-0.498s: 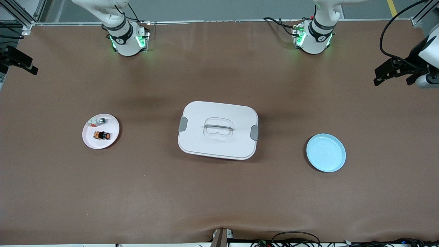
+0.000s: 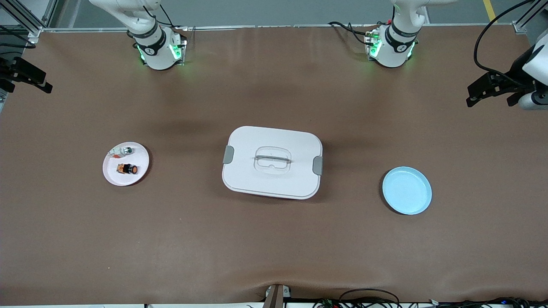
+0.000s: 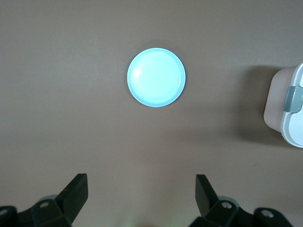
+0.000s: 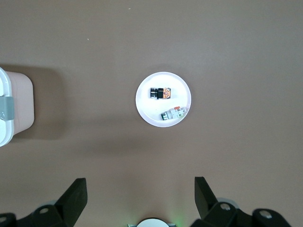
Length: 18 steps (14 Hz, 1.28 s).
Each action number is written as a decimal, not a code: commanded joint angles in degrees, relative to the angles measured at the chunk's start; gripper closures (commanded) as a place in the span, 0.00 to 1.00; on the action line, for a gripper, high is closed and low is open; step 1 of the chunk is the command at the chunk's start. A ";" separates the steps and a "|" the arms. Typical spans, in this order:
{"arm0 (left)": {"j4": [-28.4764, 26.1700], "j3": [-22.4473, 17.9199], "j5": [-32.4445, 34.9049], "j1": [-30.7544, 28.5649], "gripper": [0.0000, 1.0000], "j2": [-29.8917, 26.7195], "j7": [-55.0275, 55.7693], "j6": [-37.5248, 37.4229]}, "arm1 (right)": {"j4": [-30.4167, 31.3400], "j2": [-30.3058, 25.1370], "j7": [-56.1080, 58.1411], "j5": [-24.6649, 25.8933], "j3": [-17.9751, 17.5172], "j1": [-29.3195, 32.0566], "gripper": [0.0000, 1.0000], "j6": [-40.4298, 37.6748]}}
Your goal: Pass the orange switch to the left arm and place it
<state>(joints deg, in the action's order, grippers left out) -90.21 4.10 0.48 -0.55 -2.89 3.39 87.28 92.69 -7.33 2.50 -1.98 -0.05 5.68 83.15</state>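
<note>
The orange switch (image 2: 128,169) lies on its side on a small pink plate (image 2: 112,177) toward the right arm's end of the table; the right wrist view shows it too (image 4: 161,93). The white box (image 2: 272,162), lid on, stands in the middle of the table. My right gripper (image 2: 25,81) is open and empty, up over the table's edge at the right arm's end; in its wrist view (image 4: 139,184) the pink plate (image 4: 151,111) lies well below. My left gripper (image 2: 490,96) is open and empty, over the left arm's end (image 3: 142,182).
A silver-and-white part (image 2: 122,150) shares the pink plate with the switch. A light-blue plate (image 2: 406,190) lies toward the left arm's end and shows in the left wrist view (image 3: 156,77). The box's corners show in both wrist views (image 3: 289,111) (image 4: 14,106).
My right gripper has shifted slightly toward the table's middle. The left arm, switch and box have not moved.
</note>
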 commanded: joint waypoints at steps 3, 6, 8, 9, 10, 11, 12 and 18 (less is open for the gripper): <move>1.34 0.04 -0.04 -0.42 0.00 -0.10 -1.28 -0.80 | -0.15 -0.14 -0.57 -0.65 0.22 -0.50 0.00 -0.26; 1.70 -0.05 -0.21 -0.42 0.00 -0.09 -1.11 -0.89 | -0.15 -0.23 -0.57 -0.65 0.22 -0.50 0.00 0.17; 1.70 -0.05 -0.39 -0.33 0.00 -0.18 -1.11 -0.97 | -0.15 -0.14 -0.57 -0.65 0.22 -0.67 0.00 0.61; 1.70 0.03 -0.39 -0.24 0.00 -0.18 -1.11 -0.97 | -0.15 -0.14 -0.48 -0.65 0.22 -0.59 0.00 0.88; 1.70 0.12 -0.48 -0.24 0.00 -0.27 -1.11 -0.97 | -0.15 -0.23 -0.48 -0.65 0.31 -0.50 0.00 0.79; 1.70 0.12 -0.74 -0.33 0.00 -0.36 -1.11 -0.97 | -0.15 -0.23 -0.48 -0.65 0.40 -0.41 0.00 0.88; 1.70 0.12 -0.83 -0.33 0.00 -0.36 -1.11 -0.97 | -0.15 -0.14 -0.48 -0.65 0.48 -0.32 0.00 0.97; 1.53 0.12 -0.83 -0.24 0.00 -0.27 -1.28 -1.41 | -0.23 0.21 -0.57 -0.48 0.31 -0.76 0.00 3.16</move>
<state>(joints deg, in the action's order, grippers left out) -89.20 4.09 0.48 -0.57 -2.90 3.39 86.85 92.69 -7.29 2.50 -1.98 0.11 5.46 85.70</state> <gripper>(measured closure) 0.000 0.000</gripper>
